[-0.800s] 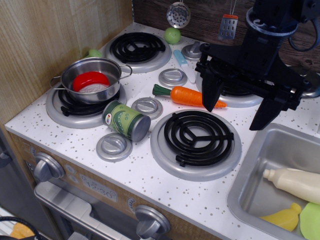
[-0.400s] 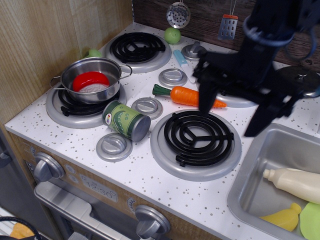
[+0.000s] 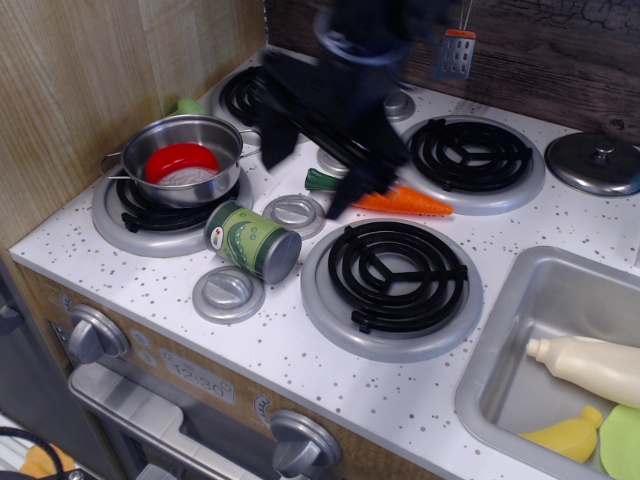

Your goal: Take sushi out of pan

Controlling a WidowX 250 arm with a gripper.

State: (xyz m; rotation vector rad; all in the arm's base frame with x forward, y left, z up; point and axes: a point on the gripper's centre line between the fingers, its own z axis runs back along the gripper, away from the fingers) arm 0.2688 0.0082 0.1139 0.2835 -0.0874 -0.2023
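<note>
The steel pan (image 3: 210, 134) with two loop handles stands on the front left burner. The sushi (image 3: 181, 165) lies inside it, red rim up with a pale middle. My black gripper (image 3: 310, 175) hangs blurred over the middle of the stove top, to the right of the pan and apart from it. Its two fingers (image 3: 277, 140) stand wide apart, holding nothing. It hides part of the back left burner and part of the carrot by its green top.
A green can (image 3: 252, 241) lies on its side in front of the pan. An orange carrot (image 3: 400, 201) lies between the burners. Flat silver discs (image 3: 229, 293) dot the counter. A steel sink (image 3: 500, 350) at right holds a cream bottle (image 3: 585, 365).
My gripper has swept left from above the back right burner to the middle of the stove, closer to the pan. The pan, sushi, can and carrot have not moved.
</note>
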